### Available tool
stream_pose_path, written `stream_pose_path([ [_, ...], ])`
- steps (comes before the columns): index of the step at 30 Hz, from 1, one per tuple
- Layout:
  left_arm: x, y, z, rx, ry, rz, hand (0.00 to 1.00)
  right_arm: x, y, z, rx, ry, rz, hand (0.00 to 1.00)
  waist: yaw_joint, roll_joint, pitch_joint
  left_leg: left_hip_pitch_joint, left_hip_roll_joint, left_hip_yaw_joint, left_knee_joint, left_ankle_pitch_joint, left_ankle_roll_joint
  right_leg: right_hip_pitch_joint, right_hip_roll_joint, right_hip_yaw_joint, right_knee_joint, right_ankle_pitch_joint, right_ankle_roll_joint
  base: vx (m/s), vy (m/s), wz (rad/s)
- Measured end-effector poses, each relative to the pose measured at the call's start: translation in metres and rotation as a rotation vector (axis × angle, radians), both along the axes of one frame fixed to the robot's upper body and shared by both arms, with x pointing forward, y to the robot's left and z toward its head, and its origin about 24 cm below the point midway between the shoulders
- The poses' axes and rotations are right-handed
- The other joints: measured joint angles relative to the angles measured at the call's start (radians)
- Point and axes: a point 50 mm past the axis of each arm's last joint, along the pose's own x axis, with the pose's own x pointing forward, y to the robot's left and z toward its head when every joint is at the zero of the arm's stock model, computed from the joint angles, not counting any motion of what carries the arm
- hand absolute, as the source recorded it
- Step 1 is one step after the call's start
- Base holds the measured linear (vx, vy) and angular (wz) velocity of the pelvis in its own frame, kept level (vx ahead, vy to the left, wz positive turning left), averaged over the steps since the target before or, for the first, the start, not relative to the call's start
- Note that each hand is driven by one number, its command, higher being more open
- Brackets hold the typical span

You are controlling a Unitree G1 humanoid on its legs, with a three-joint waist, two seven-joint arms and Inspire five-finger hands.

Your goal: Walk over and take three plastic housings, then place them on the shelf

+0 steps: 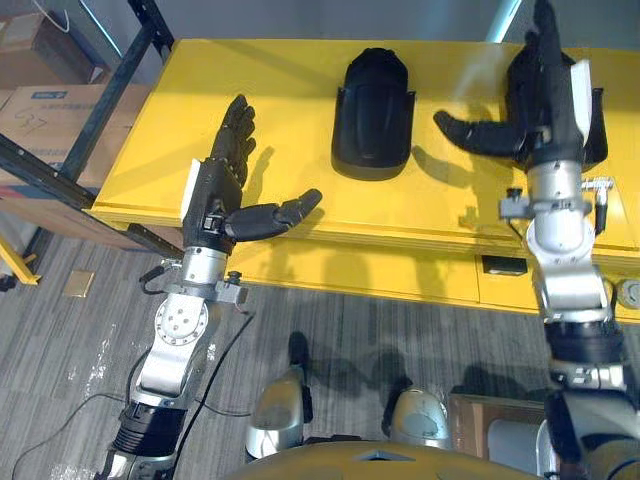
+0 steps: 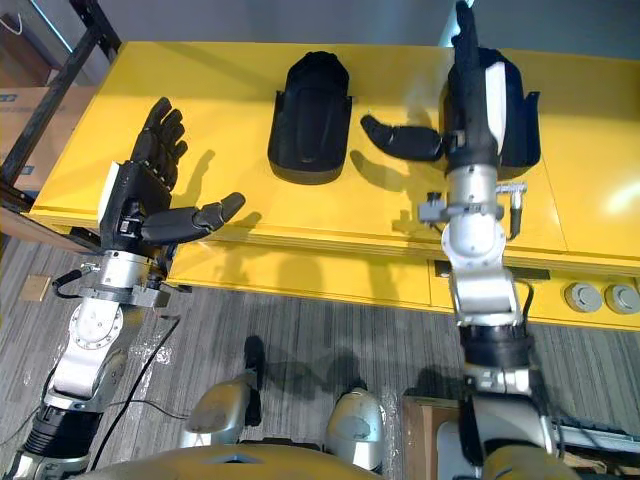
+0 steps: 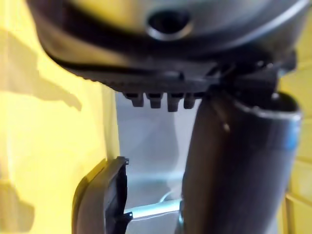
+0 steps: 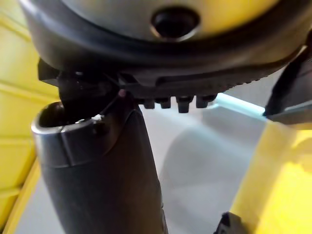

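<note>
Desk [image 1: 280,80]: we see two black plastic housings lying on its yellow top, both toward the far edge
Middle housing [image 1: 372,115]: flat at the desk's centre, untouched, well apart from both hands
Second housing [image 2: 522,120]: further right, partly covered by the right robot hand
Right robot hand [image 2: 462,120]: spread wide over the second housing, fingers straight, thumb out sideways; we judge it is sweeping past, nothing gripped yet
Left robot hand [image 1: 225,175]: wide and empty over the near left edge, thumb toward the middle housing, seemingly readied for it
</note>
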Motion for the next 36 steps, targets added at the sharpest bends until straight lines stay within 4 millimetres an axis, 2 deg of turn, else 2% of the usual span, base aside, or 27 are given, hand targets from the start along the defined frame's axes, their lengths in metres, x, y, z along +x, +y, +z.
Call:
stream_pose_path([
  [6, 0.003, 0.004, -0.003, 0.025, 0.034, 0.076, 1.0, -0.034, -0.009, -0.032, 0.045, 0.057, -0.056, 1.0, -0.033, -0.011, -0.025, 0.01, 0.003, 0.04, 0.0, -0.019, -0.003, -0.006, 0.008, 0.04, -0.029, 0.016, 0.004, 0.02, 0.001, -0.2],
  [9, 0.004, 0.005, -0.005, 0.056, 0.052, 0.108, 1.0, -0.044, -0.015, -0.038, 0.036, 0.021, -0.125, 1.0, -0.057, -0.011, -0.028, 0.008, 0.003, 0.062, 0.0, -0.024, -0.002, -0.024, 0.009, 0.062, -0.03, 0.021, 0.006, 0.0, 0.003, -0.22],
  [11, 0.006, 0.006, -0.007, 0.06, 0.072, 0.113, 1.0, -0.051, -0.018, -0.03, 0.018, -0.079, -0.186, 1.0, -0.069, -0.01, -0.03, 0.003, 0.006, 0.078, 0.003, -0.025, 0.0, -0.039, 0.011, 0.081, -0.032, 0.027, 0.006, 0.01, 0.001, -0.24],
  [16, 0.024, 0.01, -0.014, 0.07, 0.131, 0.15, 1.0, -0.085, -0.02, 0.011, 0.014, -0.433, -0.237, 1.0, -0.092, -0.009, -0.033, -0.006, 0.008, 0.102, 0.011, -0.027, 0.002, -0.06, 0.015, 0.107, -0.04, 0.037, 0.005, 0.02, 0.001, -0.16],
  [19, 0.028, 0.014, -0.018, 0.066, 0.156, 0.181, 1.0, -0.098, -0.019, 0.016, -0.001, -0.517, -0.229, 1.0, -0.107, -0.01, -0.033, -0.007, 0.007, 0.116, 0.011, -0.032, 0.003, -0.069, 0.015, 0.121, -0.042, 0.038, 0.005, 0.02, 0.006, -0.13],
  [25, 0.035, 0.02, -0.017, 0.05, 0.164, 0.246, 1.0, -0.101, -0.025, 0.003, -0.007, -0.444, -0.259, 1.0, -0.133, -0.01, -0.033, -0.014, 0.006, 0.132, 0.012, -0.036, 0.003, -0.089, 0.015, 0.138, -0.041, 0.039, 0.006, 0.01, 0.003, -0.08],
  [29, 0.048, 0.024, -0.013, 0.055, 0.167, 0.302, 1.0, -0.102, -0.027, 0.003, -0.009, -0.44, -0.263, 1.0, -0.135, -0.01, -0.033, -0.027, 0.006, 0.149, 0.013, -0.036, 0.003, -0.119, 0.015, 0.158, -0.03, 0.039, 0.006, 0.01, 0.001, -0.11],
  [36, 0.062, 0.038, -0.008, 0.043, 0.167, 0.412, 1.0, -0.101, -0.027, 0.002, 0.002, -0.433, -0.256, 1.0, -0.16, -0.008, -0.031, -0.043, 0.007, 0.153, 0.021, -0.038, 0.004, -0.138, 0.015, 0.165, -0.023, 0.04, 0.005, 0.0, 0.0, -0.02],
])
